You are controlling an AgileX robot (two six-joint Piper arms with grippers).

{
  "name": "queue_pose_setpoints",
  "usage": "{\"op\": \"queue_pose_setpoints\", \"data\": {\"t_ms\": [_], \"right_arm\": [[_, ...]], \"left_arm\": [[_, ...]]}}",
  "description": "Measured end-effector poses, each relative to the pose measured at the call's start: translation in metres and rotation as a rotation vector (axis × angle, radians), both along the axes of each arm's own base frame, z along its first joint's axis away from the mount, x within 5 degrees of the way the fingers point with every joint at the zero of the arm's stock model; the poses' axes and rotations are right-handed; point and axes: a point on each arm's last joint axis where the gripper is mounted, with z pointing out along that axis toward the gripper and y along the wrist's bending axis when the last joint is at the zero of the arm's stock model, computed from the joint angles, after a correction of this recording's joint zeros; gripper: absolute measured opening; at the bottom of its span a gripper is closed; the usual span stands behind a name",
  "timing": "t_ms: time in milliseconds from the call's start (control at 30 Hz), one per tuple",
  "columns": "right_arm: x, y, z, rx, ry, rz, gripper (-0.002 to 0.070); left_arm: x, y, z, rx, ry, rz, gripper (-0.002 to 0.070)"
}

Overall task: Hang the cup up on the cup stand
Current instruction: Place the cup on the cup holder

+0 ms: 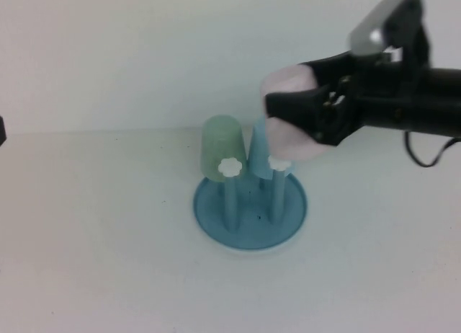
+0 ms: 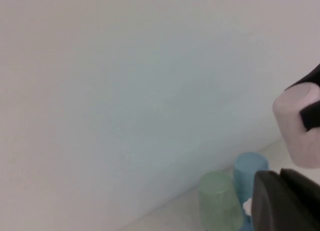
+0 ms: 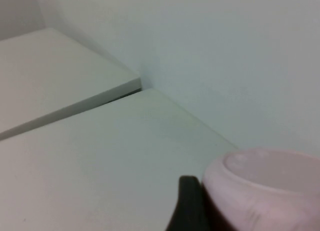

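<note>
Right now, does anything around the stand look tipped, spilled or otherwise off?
Nothing stands out. The cup stand sits flat, the green cup and blue cup hang inverted on pegs, and the right pincer holds the pink cup above them. The left pincer is out of view.

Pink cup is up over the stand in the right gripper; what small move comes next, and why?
Probably ease the right gripper down, lining the pink cup over the free peg. The cup is clamped above the cup stand; green cup and blue cup already hang. The left gripper is out of view.
</note>
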Motion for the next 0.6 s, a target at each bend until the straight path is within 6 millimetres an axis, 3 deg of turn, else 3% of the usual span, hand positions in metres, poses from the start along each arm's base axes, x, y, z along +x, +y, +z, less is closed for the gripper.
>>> {"op": "queue_pose_setpoints", "data": {"t_ms": [300, 600], "right_arm": [[0.021, 0.058, -0.023, -0.067, -0.087, 0.170, 0.0547], [0.034, 0.073, -0.040, -0.093, -0.103, 0.203, 0.0547]], "left_arm": [[0.001, 0.001, 0.001, -0.016, -0.011, 0.012, 0.0001], [0.001, 0.001, 0.000, -0.015, -0.008, 0.011, 0.0001]]}}
